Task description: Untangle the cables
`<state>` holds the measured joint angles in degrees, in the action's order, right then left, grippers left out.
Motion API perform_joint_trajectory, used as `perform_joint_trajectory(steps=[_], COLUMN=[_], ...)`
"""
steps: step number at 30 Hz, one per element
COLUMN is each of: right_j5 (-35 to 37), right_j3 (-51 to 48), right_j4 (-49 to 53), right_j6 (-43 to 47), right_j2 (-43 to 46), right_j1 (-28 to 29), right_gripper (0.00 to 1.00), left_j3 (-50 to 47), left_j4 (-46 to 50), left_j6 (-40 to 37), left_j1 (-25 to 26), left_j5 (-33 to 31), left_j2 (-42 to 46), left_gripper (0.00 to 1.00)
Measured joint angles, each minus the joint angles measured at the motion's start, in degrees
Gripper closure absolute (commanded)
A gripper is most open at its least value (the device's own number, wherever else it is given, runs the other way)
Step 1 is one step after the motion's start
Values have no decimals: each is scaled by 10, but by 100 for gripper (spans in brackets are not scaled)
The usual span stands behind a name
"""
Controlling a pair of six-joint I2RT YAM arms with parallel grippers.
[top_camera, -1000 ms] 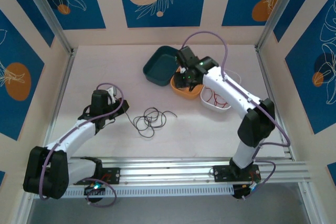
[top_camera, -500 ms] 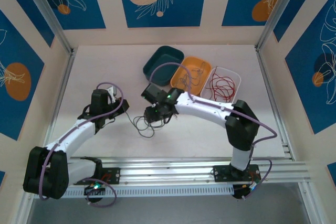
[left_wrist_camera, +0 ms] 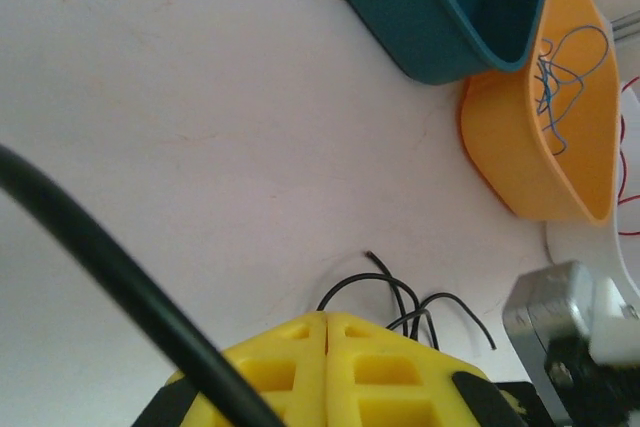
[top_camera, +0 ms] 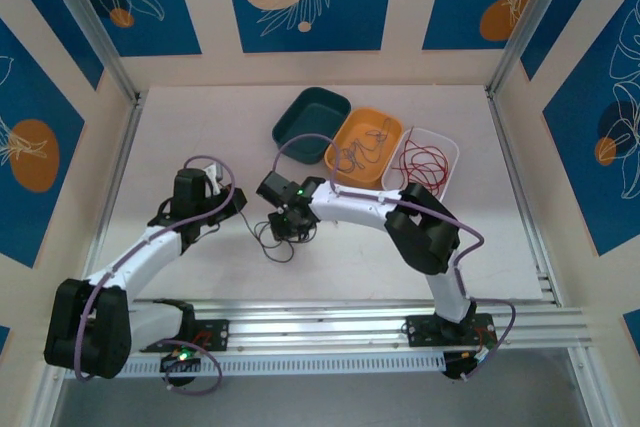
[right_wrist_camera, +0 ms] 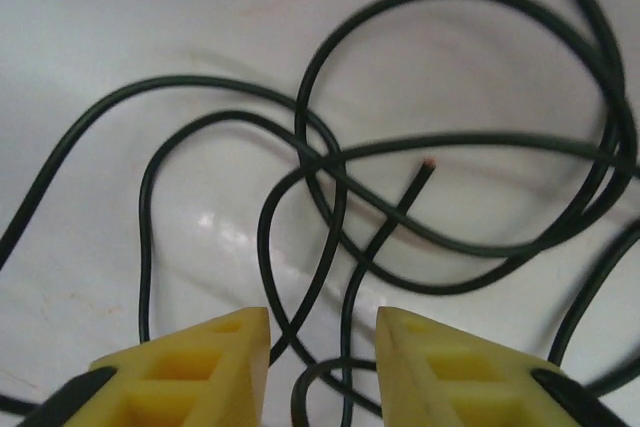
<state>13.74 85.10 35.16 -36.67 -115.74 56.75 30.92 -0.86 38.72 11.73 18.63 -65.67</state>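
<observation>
The cables lie in three places. The black cables sprawl in loose, overlapping loops on the white table, just left of centre in the top view. In the right wrist view these strands cross one another over most of the picture, and two cut ends show in the upper right and near the middle. The grey-blue cables sit in the orange tray above centre. The red cables sit in the white tray just right of it. A teal tray touches the orange one on the left.

The right gripper is low over the black loops. Its yellow fingers stand apart at the bottom of the wrist picture, with strands running through the gap and nothing pinched.

The left gripper is left of the loops, clear of them. Its fingers are pressed together on a black cable, with the black cable ends just beyond the tips.
</observation>
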Motion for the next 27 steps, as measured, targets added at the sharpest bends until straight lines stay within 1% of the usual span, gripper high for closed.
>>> perform_joint_trajectory(steps=[1,3,7,11,16,20,27], right_j5=[2,9,23,41,63,75,80], right_j3=[1,3,-1,-32,-64,-83,-113], right_j4=[-2,-3,-3,2,8,13,14], right_j6=[-3,-11,-19,-26,-36,-42,-35], right_j2=[0,0,5,48,123,166,244], right_j1=[-3,-10,-25,-37,-52,-56,-51], right_gripper=[90,96,100,100,100,100,100], left_j3=[2,8,33,52,60,85,132], left_j4=[2,9,39,70,99,117,125], left_j6=[0,-3,-27,-51,-81,-106,-138], left_j1=[0,0,0,0,0,0,0], left_j5=[0,0,-7,-35,-78,-96,-100], left_j2=[6,18,54,94,142,154,148], left_gripper=[100,100,100,100,100,100,99])
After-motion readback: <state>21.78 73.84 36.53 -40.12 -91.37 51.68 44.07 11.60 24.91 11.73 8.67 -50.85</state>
